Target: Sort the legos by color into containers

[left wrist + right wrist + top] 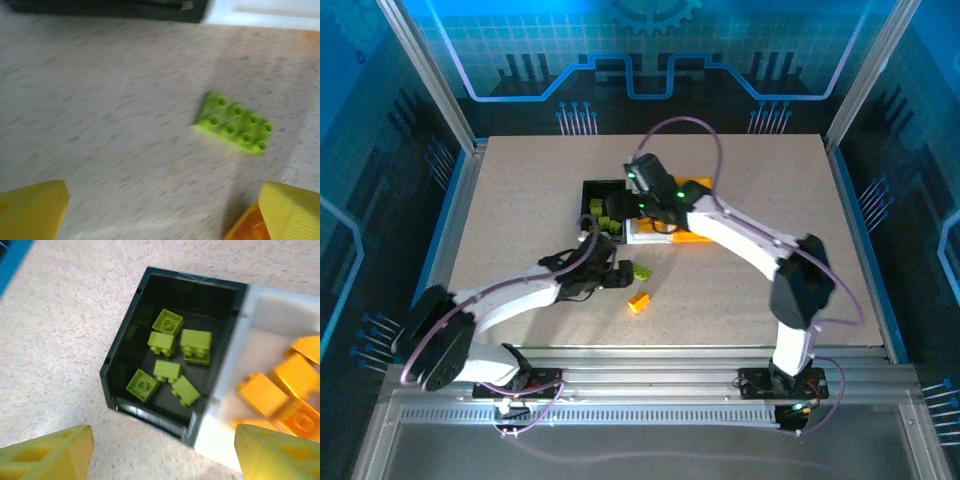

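A flat lime green lego [234, 123] lies on the table ahead of my left gripper [160, 212], which is open and empty. An orange lego [248, 227] sits by its right finger. From above, that gripper [612, 275] hovers low beside the green lego [640, 270], and the orange lego [638, 302] lies nearer the front. My right gripper [162, 455] is open and empty, hanging above the black bin [112, 375], which holds several green legos [167, 345]. The adjoining white bin [225, 390] holds orange legos [280, 385].
The bins stand together at the table's middle: black bin [590, 190] on the left, white bin [642, 238] beside it, yellow bin [698, 187] largely hidden behind my right arm. Bare tabletop surrounds them.
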